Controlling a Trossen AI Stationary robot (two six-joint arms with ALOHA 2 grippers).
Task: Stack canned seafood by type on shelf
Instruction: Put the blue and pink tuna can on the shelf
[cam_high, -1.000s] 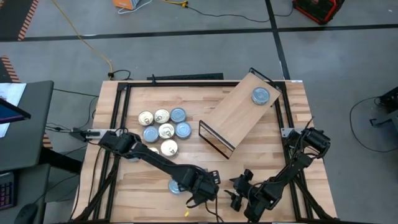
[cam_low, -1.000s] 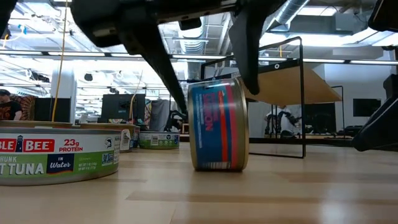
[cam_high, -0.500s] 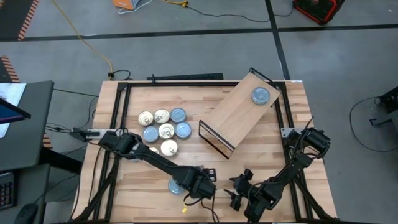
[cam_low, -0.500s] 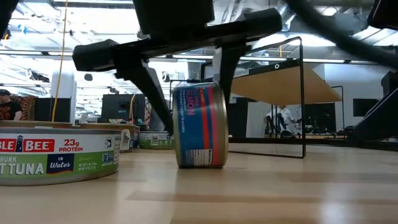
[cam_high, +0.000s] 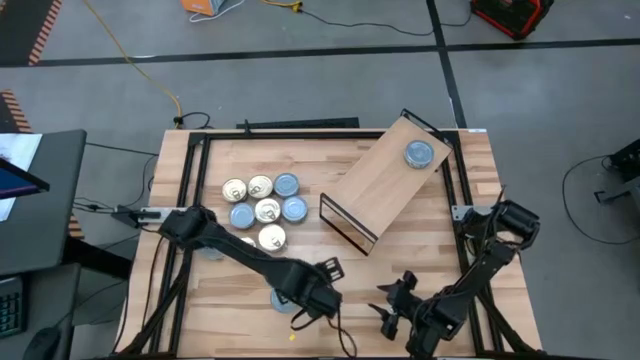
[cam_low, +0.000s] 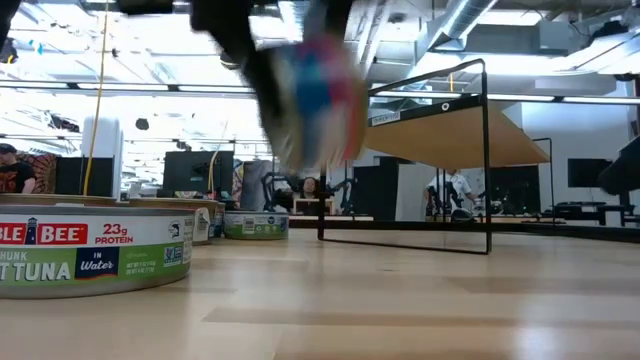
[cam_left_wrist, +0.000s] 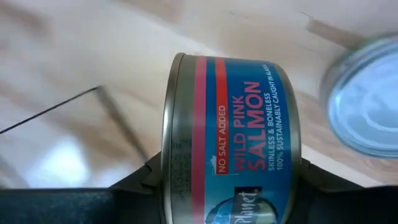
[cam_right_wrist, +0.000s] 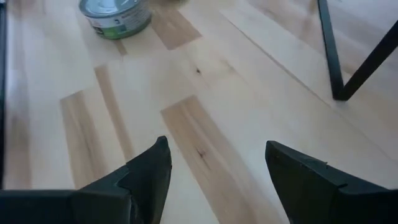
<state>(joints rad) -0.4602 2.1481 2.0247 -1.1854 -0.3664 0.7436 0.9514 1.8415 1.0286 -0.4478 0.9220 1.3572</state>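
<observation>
1. Only one small flat round metal tin with a light blue lid is seen placed on the shelf, the light wood rectangular board on a thin black metal frame. It sits toward the shelf's 1 o'clock end, so the stacking looks barely started.

2. A cluster of seven small round tins, some gold-lidded and some blue-lidded, is left unsorted on the big wooden tabletop, at about 9 o'clock from the shelf. One more may be tucked under the left arm, hard to tell.

3. A blue and red "wild pink salmon" tin is clamped on edge between the fingers of the left gripper, near the table's 6 o'clock edge. In the low view it's seen lifted clear of the wood, though blurred.

4. Another blue-lidded tin is left lying flat on the table right beside that gripper.

5. The right gripper is parked at about 5 o'clock on the table, jaws spread wide with nothing between them, just bare wood underneath.

6. So roughly: one tin shelved, one in hand, the rest untouched. Judged from that, most of the job is ahead, and no stack has been built by type yet.
</observation>
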